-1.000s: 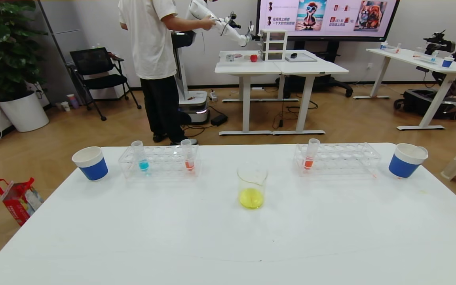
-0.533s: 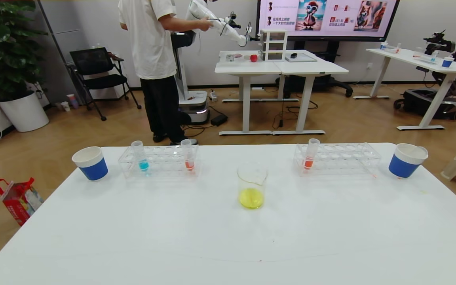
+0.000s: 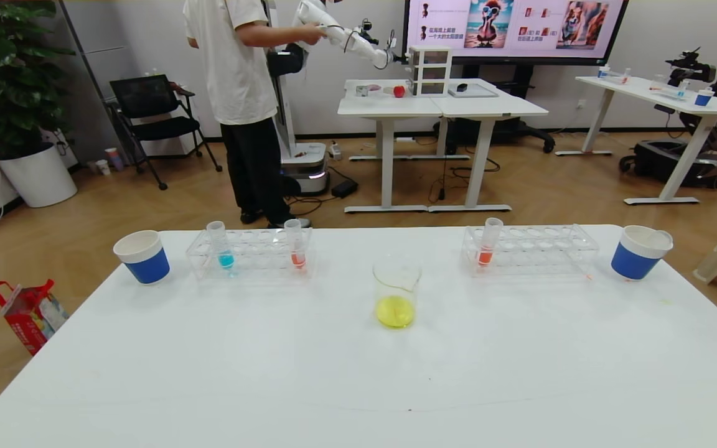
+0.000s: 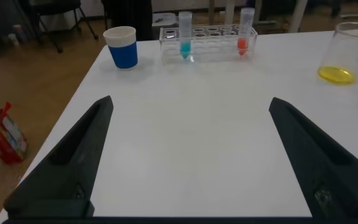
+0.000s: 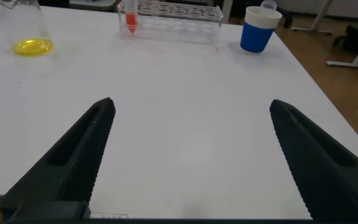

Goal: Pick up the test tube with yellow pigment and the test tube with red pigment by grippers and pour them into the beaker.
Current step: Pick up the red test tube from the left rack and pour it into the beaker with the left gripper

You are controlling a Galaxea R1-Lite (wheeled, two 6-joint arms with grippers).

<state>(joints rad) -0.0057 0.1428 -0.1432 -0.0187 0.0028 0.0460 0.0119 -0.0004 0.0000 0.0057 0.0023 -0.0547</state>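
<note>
Both claws stand released and grasp nothing: my left claw point(image 4: 188, 155) hangs low over the near left part of the desk point(image 3: 358, 386), my right claw point(image 5: 191, 155) over the near right part, neither within the head view. The beaker point(image 3: 396, 294) stands upright mid-desk between them, already holding yellow liquid; I see no separate test tube with yellow pigment anywhere. What remains is red. One test tube with red pigment point(image 3: 295, 244) stands upright in the left rack point(image 3: 249, 254), at the end nearest the beaker, well ahead of my left claw. Its twin point(image 3: 490, 242) stands in the right rack point(image 3: 529, 249), well ahead of my right claw. Each long axis is vertical, so I judge a level, sideways approach suits, each arm taking its own side's tube. The blue tube point(image 3: 220, 245) I leave alone.
</note>
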